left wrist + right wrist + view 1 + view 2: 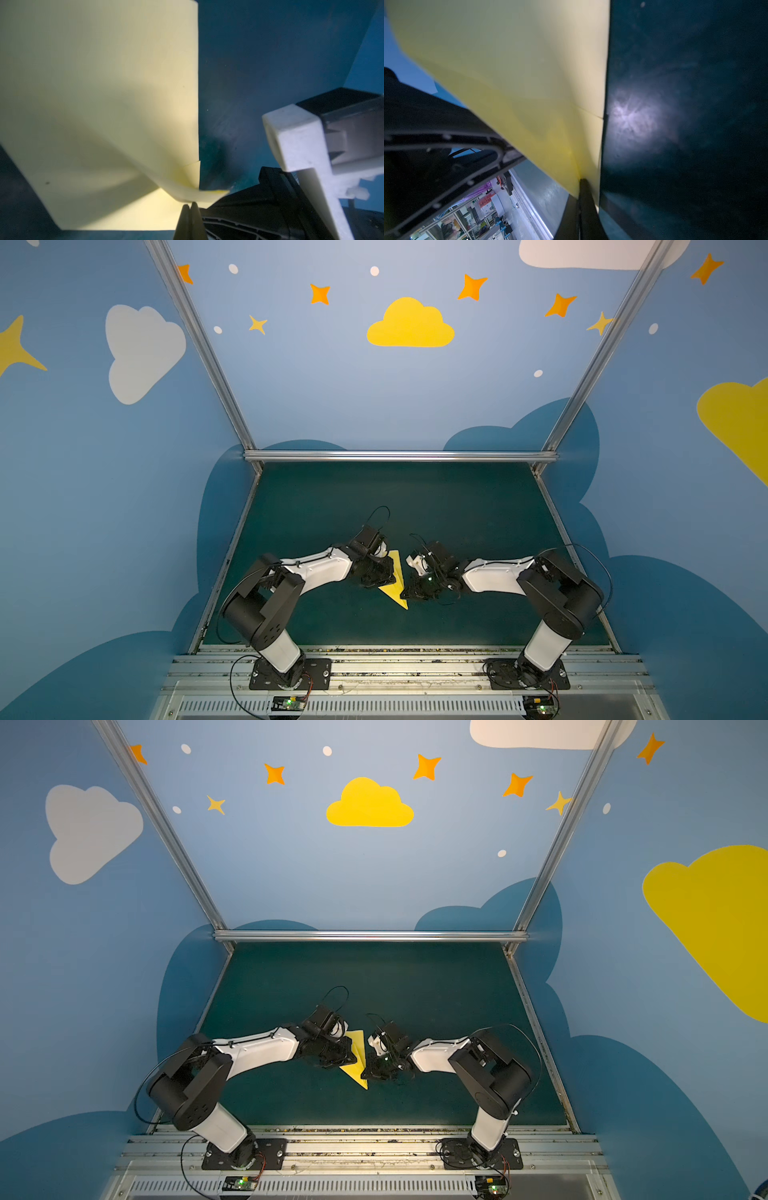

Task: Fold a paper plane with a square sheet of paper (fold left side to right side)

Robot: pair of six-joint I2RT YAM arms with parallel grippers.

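The pale yellow sheet of paper (pixel 395 593) (pixel 357 1067) lies folded into a pointed shape on the dark green mat, between the two arms. In the left wrist view the sheet of paper (pixel 104 93) has one corner flap curled up off it. My left gripper (pixel 190 204) (pixel 387 578) is shut with its tips at that flap's edge. My right gripper (pixel 583 182) (pixel 405 593) is shut on the paper's folded edge (pixel 519 72), which spreads out from its tips. Both sets of fingertips are mostly hidden under the wrists in both top views.
The green mat (pixel 457 510) is bounded by aluminium rails (pixel 399 455) at the back and sides, under blue painted walls. The two grippers sit close together; the right gripper's black body and white mount (pixel 291 135) fill part of the left wrist view.
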